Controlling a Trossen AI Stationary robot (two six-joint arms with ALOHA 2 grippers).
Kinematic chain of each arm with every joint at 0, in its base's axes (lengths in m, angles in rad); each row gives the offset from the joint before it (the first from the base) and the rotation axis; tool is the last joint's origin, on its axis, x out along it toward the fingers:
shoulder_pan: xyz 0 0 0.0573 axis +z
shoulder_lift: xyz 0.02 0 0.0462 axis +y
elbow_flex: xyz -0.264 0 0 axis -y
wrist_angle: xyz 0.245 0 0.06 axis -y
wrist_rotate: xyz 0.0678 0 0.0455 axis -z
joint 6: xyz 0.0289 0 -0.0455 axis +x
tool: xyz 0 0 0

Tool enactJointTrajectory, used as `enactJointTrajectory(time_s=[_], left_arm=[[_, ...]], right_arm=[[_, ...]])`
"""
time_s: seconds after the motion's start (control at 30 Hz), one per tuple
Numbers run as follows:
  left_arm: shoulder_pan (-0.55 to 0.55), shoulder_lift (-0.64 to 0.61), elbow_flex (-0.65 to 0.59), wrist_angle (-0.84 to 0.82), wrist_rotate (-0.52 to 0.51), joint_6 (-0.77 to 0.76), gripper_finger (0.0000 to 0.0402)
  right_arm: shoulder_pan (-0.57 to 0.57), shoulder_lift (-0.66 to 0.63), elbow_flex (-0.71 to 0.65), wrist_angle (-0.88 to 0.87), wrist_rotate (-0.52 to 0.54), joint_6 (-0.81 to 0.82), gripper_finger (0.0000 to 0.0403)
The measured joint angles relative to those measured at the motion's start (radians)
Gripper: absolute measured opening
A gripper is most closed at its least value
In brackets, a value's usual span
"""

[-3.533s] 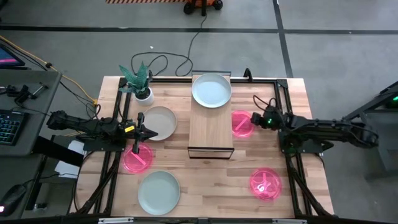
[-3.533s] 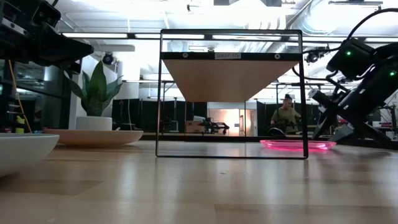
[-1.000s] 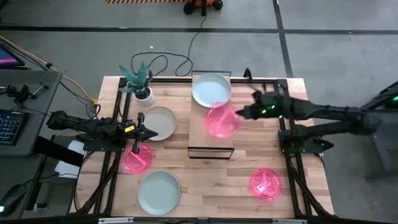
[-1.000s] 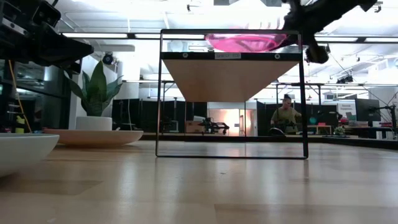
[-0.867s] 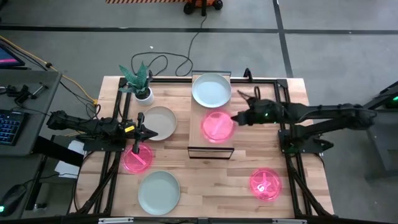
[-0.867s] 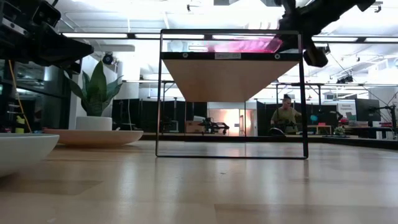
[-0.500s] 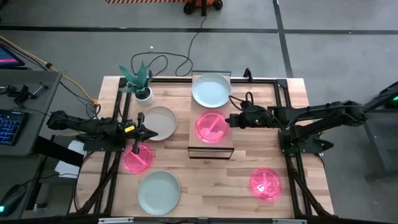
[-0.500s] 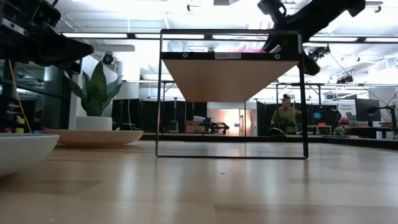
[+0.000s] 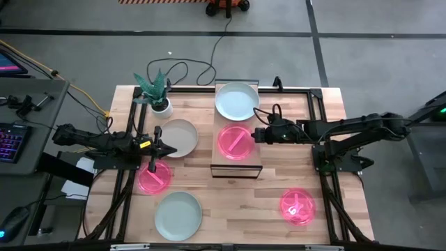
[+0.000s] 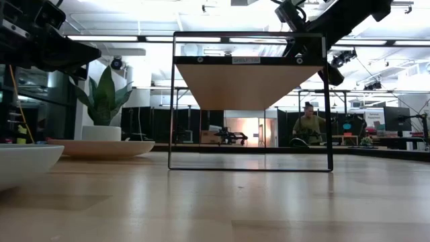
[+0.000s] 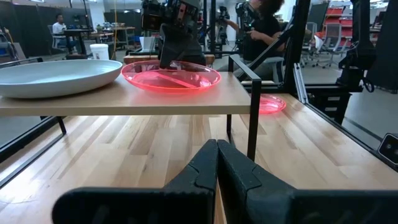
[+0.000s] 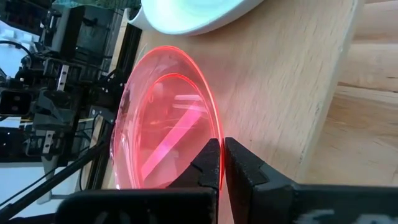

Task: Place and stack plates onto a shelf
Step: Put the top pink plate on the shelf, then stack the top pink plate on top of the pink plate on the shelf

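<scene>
Right jaws nearly closed, pinching pink plate (image 9: 235,143) rim on shelf (image 9: 237,166), left jaws closed empty.

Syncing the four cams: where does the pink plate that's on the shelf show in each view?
High view: pink plate at mid-shelf, the right gripper at its rim.
Low view: not visible; only the shelf underside shows.
Left wrist view: on the shelf board, beside the mint plate.
Right wrist view: in the near foreground, its rim between that gripper's fingers.
Shared landmark: the shelf, in all four views.
</scene>
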Motion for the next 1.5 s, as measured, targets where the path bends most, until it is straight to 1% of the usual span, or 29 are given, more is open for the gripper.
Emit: enactJointTrajectory(time_s=[0.23,0.33,0.5,0.73,0.8,0.9,1.03,1.17,1.23,1.33,1.4,1.43,1.5], left_arm=[[0.000,0.000,0.000,0.000,0.000,0.000,0.0001],[0.000,0.000,0.000,0.000,0.000,0.000,0.0001],[0.000,0.000,0.000,0.000,0.000,0.000,0.0001],[0.000,0.000,0.000,0.000,0.000,0.000,0.0001],[0.000,0.000,0.000,0.000,0.000,0.000,0.0001],[0.000,0.000,0.000,0.000,0.000,0.000,0.0001],[0.000,0.000,0.000,0.000,0.000,0.000,0.0001],[0.000,0.000,0.000,0.000,0.000,0.000,0.0001],[0.000,0.000,0.000,0.000,0.000,0.000,0.0001],[0.000,0.000,0.000,0.000,0.000,0.000,0.0001],[0.000,0.000,0.000,0.000,0.000,0.000,0.0001],[0.000,0.000,0.000,0.000,-0.006,0.000,0.0001],[-0.001,0.000,0.000,0.003,-0.052,0.000,0.0001]], right_arm=[[0.000,0.000,0.000,0.000,0.000,0.000,0.0000],[0.000,-0.012,0.000,-0.001,-0.004,0.000,0.0007],[0.000,-0.053,0.000,-0.013,0.015,-0.003,0.0044],[-0.001,-0.090,0.000,-0.090,0.029,-0.014,0.0105],[-0.010,-0.117,0.000,-0.116,0.028,-0.051,0.0116],[-0.036,-0.196,0.000,-0.169,0.027,-0.099,0.0125],[-0.069,-0.332,0.000,-0.233,0.029,-0.174,0.0126],[-0.079,-0.444,0.000,-0.244,0.030,-0.276,0.0126],[-0.079,-0.485,0.000,-0.222,0.029,-0.334,0.0126],[-0.078,-0.522,0.000,-0.129,0.033,-0.454,0.0126],[-0.079,-0.532,0.000,-0.046,0.028,-0.574,0.0126],[-0.079,-0.533,0.000,-0.011,0.014,-0.641,0.0126],[-0.078,-0.531,0.000,0.063,-0.012,-0.724,0.0126]])
